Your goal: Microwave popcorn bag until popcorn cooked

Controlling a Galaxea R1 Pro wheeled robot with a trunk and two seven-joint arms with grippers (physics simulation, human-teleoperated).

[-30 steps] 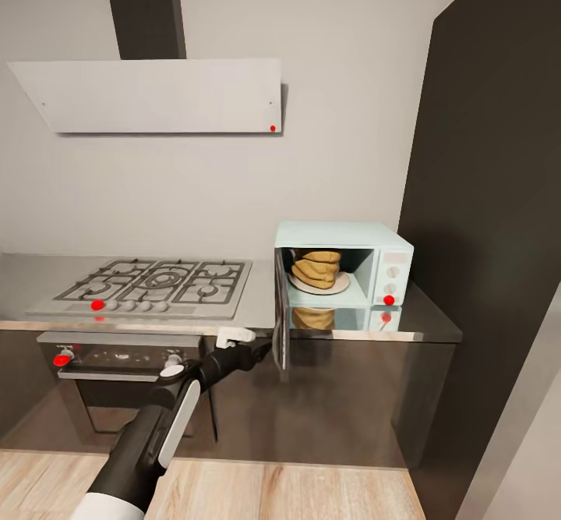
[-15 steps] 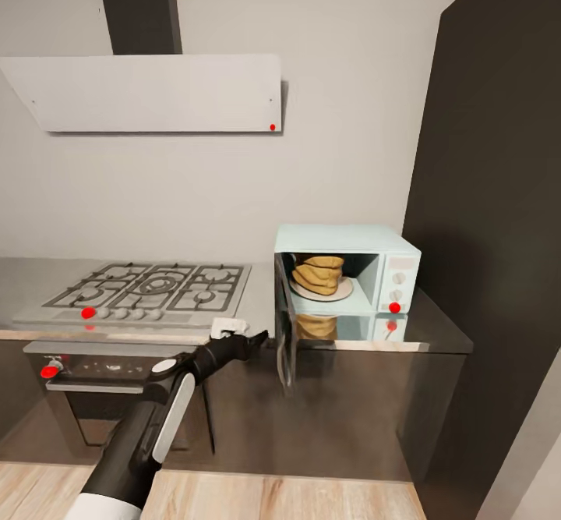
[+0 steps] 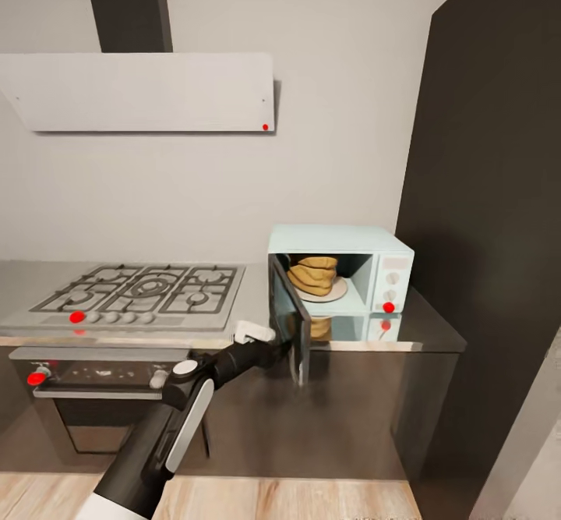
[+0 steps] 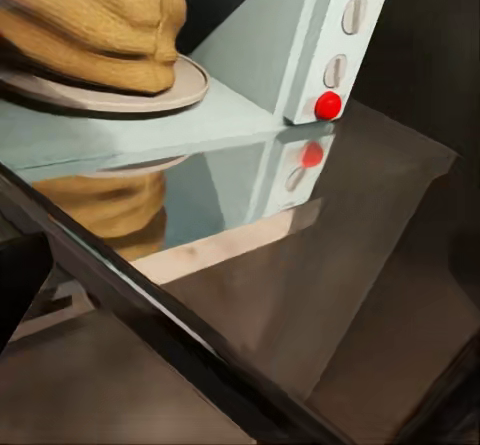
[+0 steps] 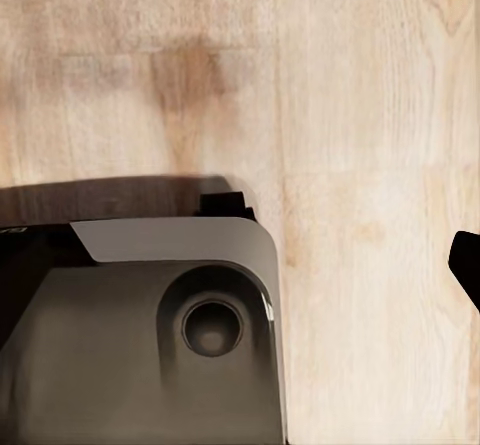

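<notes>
A: Where is the popcorn bag (image 3: 313,274)?

B: Inside the microwave (image 3: 366,239), sitting on the pale round plate (image 3: 336,291) in the cavity. In the left wrist view the bag (image 4: 95,20) is a crumpled tan lump on that plate (image 4: 180,83), and its reflection shows in the glossy bench (image 4: 330,265) just in front of the microwave.

A: And the microwave door?

B: The door (image 3: 288,319) hangs partly open, hinged at the side of the microwave nearer the hob (image 3: 140,290), its free edge swung out over the front edge of the bench (image 3: 432,317).

A: What about the left hand (image 3: 282,342)?

B: It is at the end of the black left arm (image 3: 175,419), right against the outer face of the door, low down near the bench's front edge. It touches or nearly touches the door; I cannot tell whether its fingers are apart or together, since they are hidden against the dark panel.

A: The right hand?

B: In the right wrist view a dark tip (image 5: 468,265) juts in at the edge over the wooden floor (image 5: 370,115), next to a grey part of the robot's body (image 5: 160,335). I cannot tell its state either.

A: Anything else by the microwave?

B: A red dot (image 3: 389,307) glows low on its control panel, below two pale knobs (image 3: 392,286). A tall dark cabinet (image 3: 491,216) stands beside the microwave, on the side away from the hob, and an oven (image 3: 101,395) sits under the hob.
</notes>
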